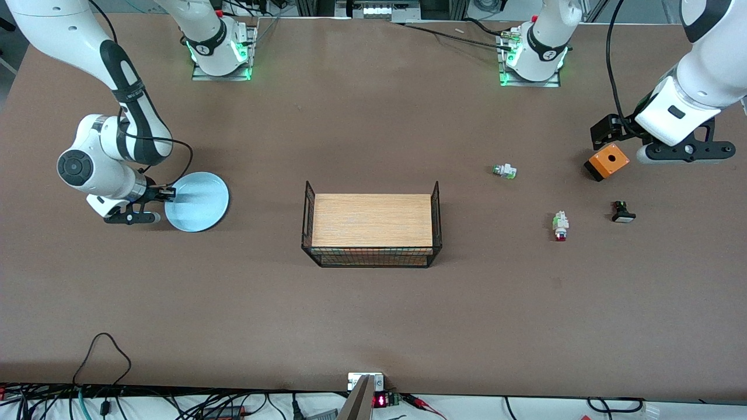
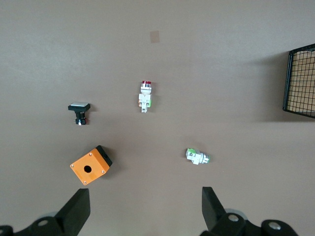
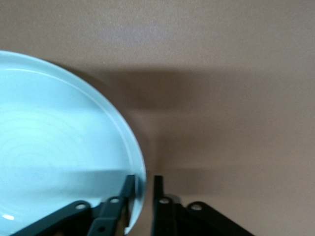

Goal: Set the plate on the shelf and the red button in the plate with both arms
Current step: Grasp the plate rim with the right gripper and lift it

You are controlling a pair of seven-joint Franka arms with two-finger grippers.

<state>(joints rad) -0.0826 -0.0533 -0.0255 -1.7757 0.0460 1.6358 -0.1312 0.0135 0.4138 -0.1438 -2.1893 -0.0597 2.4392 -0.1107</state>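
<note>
The light blue plate (image 1: 198, 201) lies flat on the table toward the right arm's end, and fills much of the right wrist view (image 3: 59, 147). My right gripper (image 1: 169, 191) is low at the plate's rim. Its fingers (image 3: 157, 184) straddle the rim (image 3: 143, 179), one over the plate and one outside, with a thin gap still showing. The red button (image 1: 560, 226) lies on its side toward the left arm's end, and shows in the left wrist view (image 2: 144, 93). My left gripper (image 1: 607, 131) hangs wide open and empty (image 2: 145, 196) in the air over the orange box.
An orange box (image 1: 607, 161) with a hole, a black button with a white cap (image 1: 622, 212) and a white part with a green and silver tip (image 1: 505, 171) lie around the red button. A black wire basket (image 1: 372, 230) with a wooden floor stands mid-table.
</note>
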